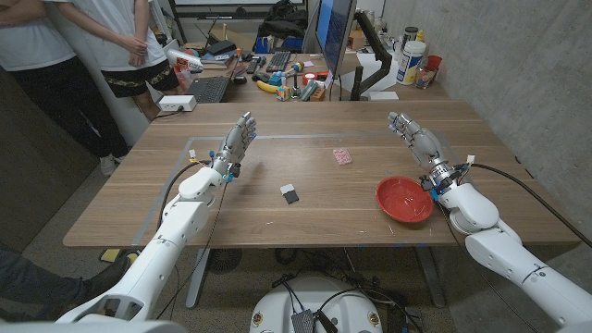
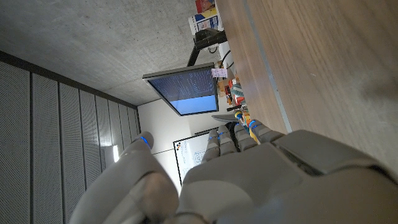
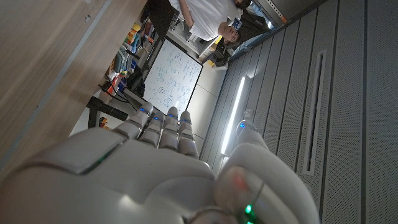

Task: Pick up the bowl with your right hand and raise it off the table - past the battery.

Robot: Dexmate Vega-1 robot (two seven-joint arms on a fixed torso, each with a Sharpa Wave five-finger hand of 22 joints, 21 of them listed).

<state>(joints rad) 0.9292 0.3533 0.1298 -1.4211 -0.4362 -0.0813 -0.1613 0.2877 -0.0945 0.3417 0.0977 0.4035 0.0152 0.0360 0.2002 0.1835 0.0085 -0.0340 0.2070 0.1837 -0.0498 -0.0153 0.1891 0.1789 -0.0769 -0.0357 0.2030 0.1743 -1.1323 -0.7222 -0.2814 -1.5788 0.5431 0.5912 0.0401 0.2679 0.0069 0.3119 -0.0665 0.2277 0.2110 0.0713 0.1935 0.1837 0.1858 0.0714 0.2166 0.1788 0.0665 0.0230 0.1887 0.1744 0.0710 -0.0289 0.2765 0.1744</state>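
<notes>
Now, your right hand (image 1: 415,137) hovers empty, fingers spread, just beyond the shallow red plastic bowl (image 1: 404,199) near the table's front edge. Pull back, pinch its rim firmly, then lift straight.

Red bowl (image 1: 404,199) on brown wood-grain table (image 1: 305,157), black-and-white battery (image 1: 289,192) left of the bowl, pink patterned packet (image 1: 342,156) beyond the battery, pale grey hands with blue-tipped fingers (image 1: 246,119)
</notes>
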